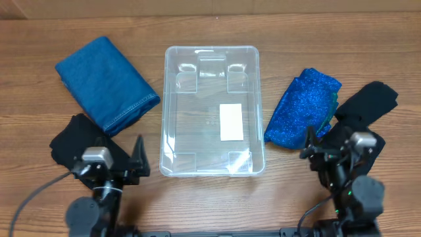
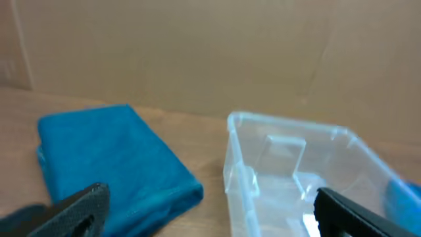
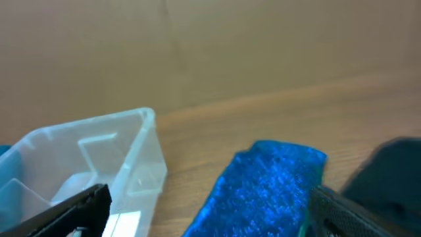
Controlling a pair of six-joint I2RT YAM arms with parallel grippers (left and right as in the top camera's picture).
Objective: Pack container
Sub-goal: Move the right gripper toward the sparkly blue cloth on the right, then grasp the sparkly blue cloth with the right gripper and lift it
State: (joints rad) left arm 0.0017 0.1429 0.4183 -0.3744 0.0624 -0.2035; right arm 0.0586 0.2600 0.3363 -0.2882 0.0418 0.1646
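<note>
1. Looking down from above, the container (image 1: 191, 125) sits in the middle of the wooden table (image 1: 39, 26). Its open side is up, and there is nothing in it but its white label (image 1: 231, 122). A folded denim cloth (image 1: 105, 82) and the left black cloth (image 1: 74, 138) lie on one side. A sparkly blue cloth (image 1: 302, 108) and the right black cloth (image 1: 370, 100) lie on the other. I think they are split like this so each arm has its own pile close by.
2. From the left wrist, the left gripper (image 2: 212, 214) is wide open and holds nothing. The folded denim cloth (image 2: 112, 161) is just ahead on one side. The corner of the container (image 2: 235, 158) is on the other side. It looks ready to go for a cloth.
3. From the right wrist, the right gripper (image 3: 210, 212) is wide open too, with nothing in it. The sparkly blue cloth (image 3: 263, 184) lies straight ahead, just beside the container (image 3: 141, 155). The right black cloth (image 3: 388, 171) peeks in at the edge. I think packing has not started yet.
</note>
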